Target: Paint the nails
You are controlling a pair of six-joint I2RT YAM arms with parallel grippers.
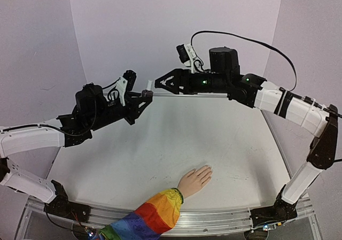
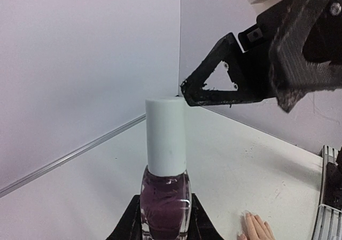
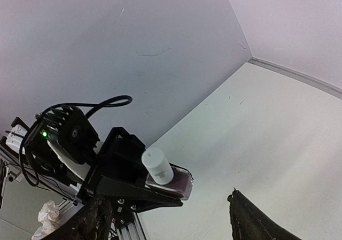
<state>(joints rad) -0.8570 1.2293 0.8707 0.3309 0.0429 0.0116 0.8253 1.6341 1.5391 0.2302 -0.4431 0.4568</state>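
Between the left end effector (image 1: 145,95) and the right end effector (image 1: 158,83), raised well above the worktop (image 1: 160,144): small polish bottle (image 2: 165,202), dark purple glass, tall white cap (image 2: 165,138). Clamps the glass body low down in the left end effector, upright, probably to avoid spilling and to leave the cap bare for the other arm. Holds the right end effector apart, fingers (image 3: 251,221) wide but not yet around the cap, one tip just beside the cap's top edge; touching or not, cannot tell. Seems lined up to close on the cap and unscrew it. Well below both end effectors, toward the arm bases: pale mannequin hand (image 1: 195,180) in a rainbow sleeve (image 1: 152,216), laid flat, palm down, presumably to present the nails (image 1: 207,170) upward. Nails too small to show any polish. Judged stage: opening the bottle, painting not yet begun.
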